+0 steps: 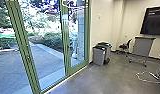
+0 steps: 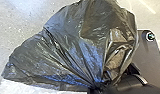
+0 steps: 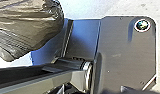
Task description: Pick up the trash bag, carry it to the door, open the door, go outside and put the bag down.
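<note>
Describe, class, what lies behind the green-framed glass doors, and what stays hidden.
Behind the glass doors are a paved yard, bushes and trees. The green uprights cover narrow strips, and the bushes hide the ground behind them.

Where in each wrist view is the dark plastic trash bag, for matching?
Left wrist view: the dark plastic trash bag, large across the middle, fanning from one gathered end.
Right wrist view: a rounded part of the bag, cut off by the picture's edge.
Shared landmark: the robot's wide dark plate with a round corner fitting, partly behind the bag.
</note>
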Robot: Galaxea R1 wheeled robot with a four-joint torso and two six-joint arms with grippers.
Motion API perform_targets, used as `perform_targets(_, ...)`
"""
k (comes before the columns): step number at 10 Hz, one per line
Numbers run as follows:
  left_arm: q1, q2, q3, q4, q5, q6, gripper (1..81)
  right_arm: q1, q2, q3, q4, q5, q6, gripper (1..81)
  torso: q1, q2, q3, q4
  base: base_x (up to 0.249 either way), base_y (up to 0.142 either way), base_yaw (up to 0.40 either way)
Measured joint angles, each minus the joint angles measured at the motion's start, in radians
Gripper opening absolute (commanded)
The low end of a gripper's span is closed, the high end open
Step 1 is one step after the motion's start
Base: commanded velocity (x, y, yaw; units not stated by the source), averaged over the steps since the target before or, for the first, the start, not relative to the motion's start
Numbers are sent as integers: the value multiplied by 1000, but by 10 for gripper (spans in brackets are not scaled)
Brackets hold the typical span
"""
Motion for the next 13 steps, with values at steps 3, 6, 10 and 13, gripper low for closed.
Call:
perform_targets(3,0,0,0,0,0,0,10,1,1,-2,0,8,0,811,0,0,0,0,169,0,0)
perform_targets(6,6,-2,0,0,-29,4,10,-6,2,-4,0,34,0,811,0,0,0,0,163,0,0)
perform_targets(10,17,3,0,7,-89,11,10,-13,5,-10,0,36,1,811,0,0,0,0,165,-16,0)
perform_targets(13,19,2,-5,8,-89,19,10,-12,9,-11,0,36,2,811,0,0,0,0,165,-74,0)
